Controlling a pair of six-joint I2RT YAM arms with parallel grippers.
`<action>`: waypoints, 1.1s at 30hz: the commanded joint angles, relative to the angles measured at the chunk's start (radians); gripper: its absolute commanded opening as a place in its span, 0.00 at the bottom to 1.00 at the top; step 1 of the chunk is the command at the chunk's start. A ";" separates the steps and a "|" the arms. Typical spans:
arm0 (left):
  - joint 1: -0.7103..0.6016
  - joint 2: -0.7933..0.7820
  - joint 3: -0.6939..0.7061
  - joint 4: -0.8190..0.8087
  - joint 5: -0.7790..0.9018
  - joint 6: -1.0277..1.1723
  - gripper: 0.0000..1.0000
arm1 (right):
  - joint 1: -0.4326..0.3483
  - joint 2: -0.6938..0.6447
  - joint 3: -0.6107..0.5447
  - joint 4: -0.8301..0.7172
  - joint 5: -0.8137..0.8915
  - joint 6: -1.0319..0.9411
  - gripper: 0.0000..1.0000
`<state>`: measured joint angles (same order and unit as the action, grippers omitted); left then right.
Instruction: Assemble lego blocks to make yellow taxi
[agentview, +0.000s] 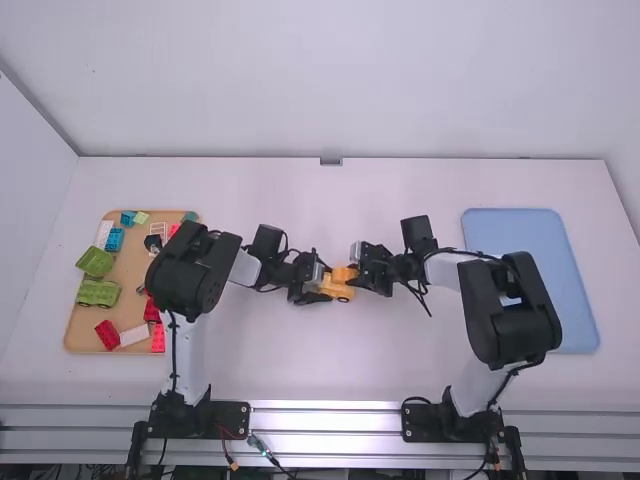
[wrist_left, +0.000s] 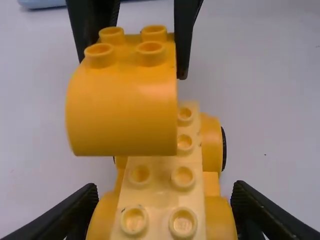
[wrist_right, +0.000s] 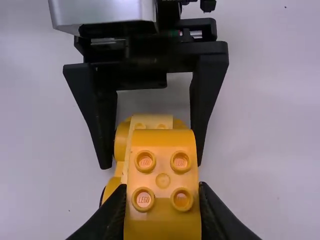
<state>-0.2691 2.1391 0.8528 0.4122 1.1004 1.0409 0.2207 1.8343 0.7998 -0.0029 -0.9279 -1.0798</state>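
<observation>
Pale walls (agentview: 330, 85) are edging my white desk (agentview: 270, 370). My bent arms (agentview: 190, 268) are meeting—left jaws (agentview: 322, 286) spread base-wide, clasping the wheeled base (wrist_left: 160, 195); right jaws (agentview: 357, 273) pinching the curved block (wrist_left: 120, 110).

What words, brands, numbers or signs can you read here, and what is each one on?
Curved yellow block: a brand name in raised letters on its studs, which I leave unquoted.
Pale yellow plate: faint marks on its studs, too indistinct to read.
I can make out no other words, and no numbers or signs.
</observation>
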 joint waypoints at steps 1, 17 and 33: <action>-0.008 0.016 0.003 -0.005 0.007 0.010 0.67 | 0.003 0.010 0.019 -0.005 -0.018 -0.002 0.19; -0.031 0.015 0.005 0.004 -0.176 -0.038 0.51 | 0.003 0.010 0.019 -0.004 -0.009 -0.001 0.18; -0.028 0.015 -0.005 0.066 -0.253 -0.132 0.51 | 0.039 0.032 0.019 0.056 0.051 0.004 0.13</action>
<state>-0.2966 2.1368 0.8669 0.5064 0.9676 0.8974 0.2646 1.8366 0.7998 0.0452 -0.8692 -1.0790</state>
